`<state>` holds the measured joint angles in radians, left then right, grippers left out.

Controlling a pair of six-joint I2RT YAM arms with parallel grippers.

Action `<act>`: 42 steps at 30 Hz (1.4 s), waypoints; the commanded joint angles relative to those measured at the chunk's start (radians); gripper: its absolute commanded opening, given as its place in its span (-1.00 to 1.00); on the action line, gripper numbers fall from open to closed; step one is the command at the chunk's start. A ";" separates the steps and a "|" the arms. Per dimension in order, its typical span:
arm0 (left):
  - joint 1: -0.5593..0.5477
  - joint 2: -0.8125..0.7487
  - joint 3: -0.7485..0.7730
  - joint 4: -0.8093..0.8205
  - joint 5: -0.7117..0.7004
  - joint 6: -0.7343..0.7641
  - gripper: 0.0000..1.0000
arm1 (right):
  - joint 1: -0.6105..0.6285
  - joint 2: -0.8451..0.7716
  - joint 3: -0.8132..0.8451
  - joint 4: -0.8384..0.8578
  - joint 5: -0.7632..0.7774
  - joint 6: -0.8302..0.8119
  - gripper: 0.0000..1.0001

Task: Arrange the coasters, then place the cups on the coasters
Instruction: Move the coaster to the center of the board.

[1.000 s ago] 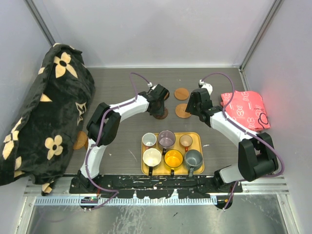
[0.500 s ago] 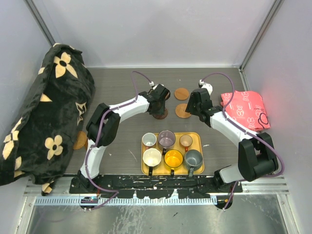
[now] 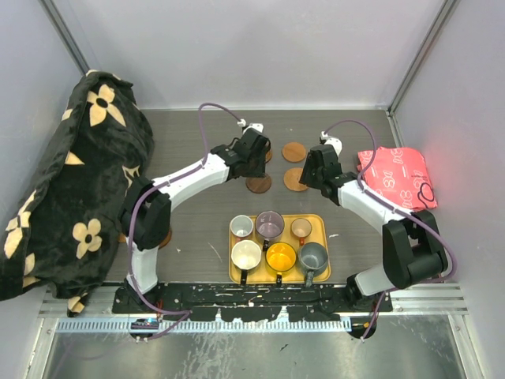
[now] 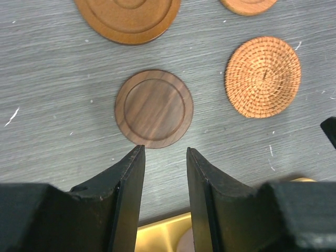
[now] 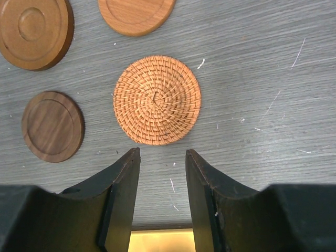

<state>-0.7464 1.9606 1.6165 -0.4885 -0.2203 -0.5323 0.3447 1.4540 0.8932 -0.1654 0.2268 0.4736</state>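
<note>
A dark walnut coaster (image 4: 154,108) lies flat on the table just beyond my left gripper (image 4: 164,152), which is open and holds nothing. A woven orange coaster (image 5: 157,100) lies just ahead of my right gripper (image 5: 161,153), also open and empty. Behind these are a large ringed brown coaster (image 4: 127,18) and a lighter wooden coaster (image 5: 135,14). From above, the left gripper (image 3: 254,166) hangs behind the dark coaster (image 3: 258,184), and the right gripper (image 3: 312,178) is beside the woven coaster (image 3: 296,179). Several cups, among them the orange-yellow cup (image 3: 281,257), stand on the yellow tray (image 3: 276,279).
A black blanket with cream flowers (image 3: 71,181) fills the left side. A red patterned cloth (image 3: 398,178) lies at the right. The tray sits near the arm bases, close below both grippers. Grey walls close in the back and sides.
My left gripper has come up off the dark coaster, leaving it flat and uncovered on the table; its elbow has swung left. The right arm has barely moved.
</note>
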 commanded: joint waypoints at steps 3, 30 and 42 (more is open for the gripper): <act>-0.004 -0.111 -0.102 0.059 -0.085 -0.009 -0.22 | -0.002 0.011 -0.005 0.048 -0.017 -0.006 -0.09; 0.257 -0.680 -0.705 -0.166 -0.315 -0.346 -0.26 | -0.002 -0.086 -0.027 0.040 -0.141 0.032 -0.09; 0.349 -0.902 -0.957 -0.283 -0.286 -0.546 -0.38 | -0.002 -0.111 -0.045 0.062 -0.177 0.047 -0.09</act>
<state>-0.4393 1.1290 0.7143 -0.7345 -0.4995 -0.9833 0.3447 1.3952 0.8459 -0.1432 0.0723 0.5056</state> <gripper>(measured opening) 0.328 0.454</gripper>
